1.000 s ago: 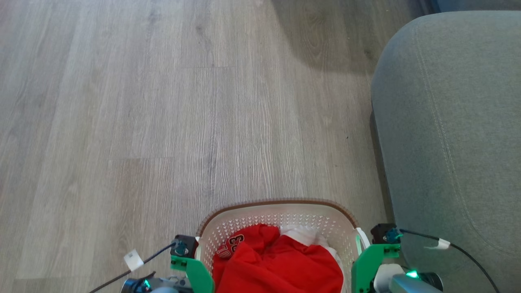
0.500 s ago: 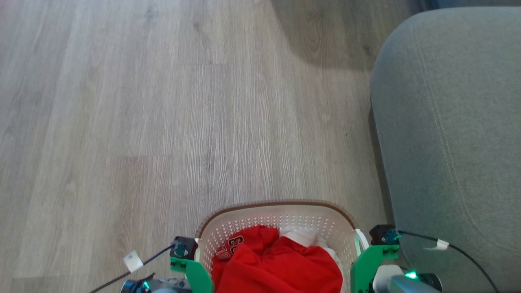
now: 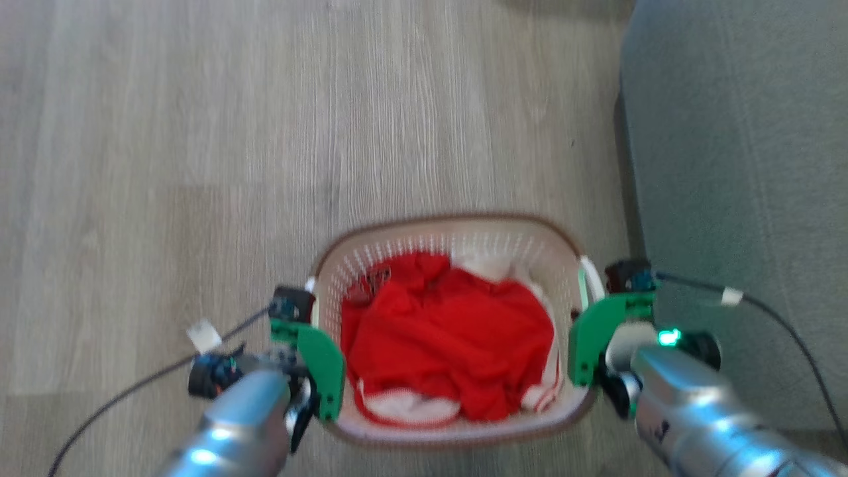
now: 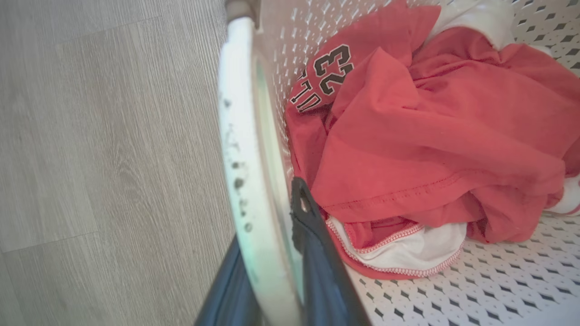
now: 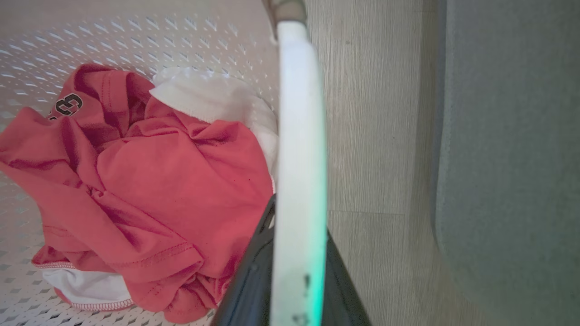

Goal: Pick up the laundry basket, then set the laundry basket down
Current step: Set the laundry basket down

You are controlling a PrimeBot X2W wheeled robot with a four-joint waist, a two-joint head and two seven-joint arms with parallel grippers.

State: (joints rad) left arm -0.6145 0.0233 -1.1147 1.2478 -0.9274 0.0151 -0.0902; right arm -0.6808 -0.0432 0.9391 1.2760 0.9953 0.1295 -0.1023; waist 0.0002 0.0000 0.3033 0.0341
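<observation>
The laundry basket (image 3: 450, 222), cream perforated plastic with a brown rim, hangs between my two arms over the wood floor. It holds crumpled red and white clothes (image 3: 450, 331). My left gripper (image 3: 317, 324) is shut on the basket's left white handle (image 4: 244, 158), one dark finger (image 4: 317, 262) inside the handle and one outside. My right gripper (image 3: 586, 318) is shut on the right white handle (image 5: 299, 158) in the same way, with a dark finger (image 5: 251, 276) on the basket side. The head view is blurred.
A grey upholstered sofa (image 3: 742, 165) stands close along the basket's right side, with a narrow strip of floor between them. Pale wood floor (image 3: 199, 132) stretches ahead and to the left. Cables trail from both wrists.
The head camera has tilted down, so the whole basket and both forearms now show. The basket looks slightly larger. Both grippers keep their hold on the handles.
</observation>
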